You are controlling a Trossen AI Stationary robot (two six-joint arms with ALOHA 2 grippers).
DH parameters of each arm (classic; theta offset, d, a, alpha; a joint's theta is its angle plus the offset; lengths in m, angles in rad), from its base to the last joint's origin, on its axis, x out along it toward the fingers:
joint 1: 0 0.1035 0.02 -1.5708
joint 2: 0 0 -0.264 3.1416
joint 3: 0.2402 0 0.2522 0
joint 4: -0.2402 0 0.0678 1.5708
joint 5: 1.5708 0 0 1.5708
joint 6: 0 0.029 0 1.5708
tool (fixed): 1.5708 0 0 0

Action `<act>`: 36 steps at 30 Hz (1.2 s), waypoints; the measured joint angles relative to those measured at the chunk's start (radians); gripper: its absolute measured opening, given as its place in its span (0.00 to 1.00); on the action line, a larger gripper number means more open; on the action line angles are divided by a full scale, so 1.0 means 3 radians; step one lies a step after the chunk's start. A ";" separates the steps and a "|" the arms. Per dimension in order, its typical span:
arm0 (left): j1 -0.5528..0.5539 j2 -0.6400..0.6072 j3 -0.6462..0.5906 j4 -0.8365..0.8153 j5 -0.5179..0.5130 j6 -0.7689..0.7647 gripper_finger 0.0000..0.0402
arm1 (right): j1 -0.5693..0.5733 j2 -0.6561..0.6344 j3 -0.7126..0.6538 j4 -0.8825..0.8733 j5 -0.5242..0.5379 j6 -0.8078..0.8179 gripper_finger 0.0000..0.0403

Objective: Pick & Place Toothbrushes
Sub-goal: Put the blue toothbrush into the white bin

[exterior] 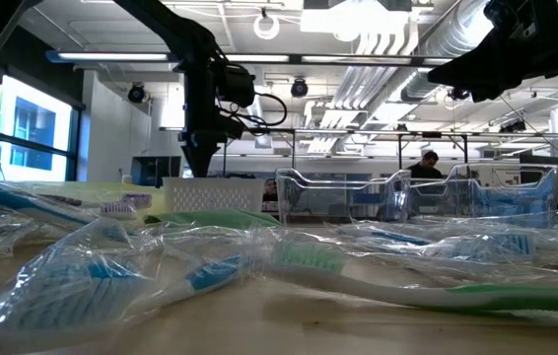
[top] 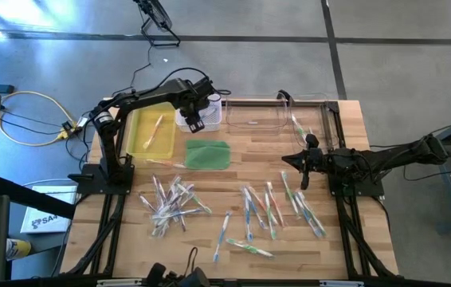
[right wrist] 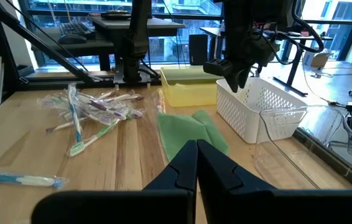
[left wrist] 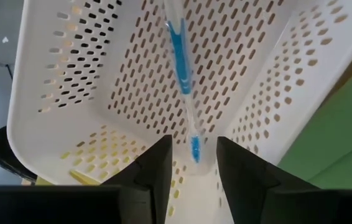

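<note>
My left gripper (left wrist: 193, 143) hangs open over the white perforated basket (top: 199, 116) at the table's far side, fingers pointing down into it. A clear toothbrush with blue grips (left wrist: 181, 56) lies on the basket's holed inner surface. Its near end sits between my fingertips, apart from both. More toothbrushes lie in two loose piles, one (top: 170, 203) near the front left and one (top: 273, 211) at the front right, many of them in clear wrappers. My right gripper (right wrist: 196, 152) is shut, level above the table's right side (top: 296, 163), holding nothing.
A yellow tray (top: 150, 131) with one toothbrush stands left of the basket. A flat green pad (top: 208, 154) lies in front of it. Clear plastic bins (top: 277, 115) stand to the basket's right. Bare wood shows between the two piles.
</note>
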 joint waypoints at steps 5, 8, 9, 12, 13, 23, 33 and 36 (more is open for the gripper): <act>0.0000 -0.0001 0.0000 0.0020 -0.0004 0.0007 0.30 | 0.0001 0.0000 0.0001 0.0027 0.0000 0.0000 0.01; 0.0000 -0.0002 0.0000 0.0068 -0.0011 0.0000 0.30 | -0.0001 0.0001 0.0000 0.0027 0.0000 0.0000 0.01; 0.0000 -0.0003 0.0000 0.0065 -0.0010 -0.0033 0.30 | 0.0001 0.0000 0.0000 0.0028 0.0000 0.0000 0.01; -0.0017 -0.0003 0.0000 0.0181 -0.0064 -0.0069 0.30 | 0.0000 0.0000 0.0001 0.0028 0.0000 0.0000 0.01; -0.0044 -0.0003 0.0000 0.0249 -0.0076 -0.0001 0.30 | 0.0001 0.0000 0.0000 0.0029 0.0000 0.0000 0.01; -0.0626 -0.0284 0.0000 0.0747 -0.0357 0.0667 0.30 | 0.0001 0.0001 0.0001 -0.0001 -0.0001 0.0023 0.01; -0.1377 -0.0507 0.0000 0.0936 -0.0371 0.0900 0.30 | -0.0001 0.0001 0.0001 -0.0225 -0.0017 0.0343 0.01; -0.1674 -0.0528 0.0000 0.0836 -0.0384 0.0908 0.30 | 0.0001 0.0001 0.0000 -0.0277 -0.0021 0.0439 0.01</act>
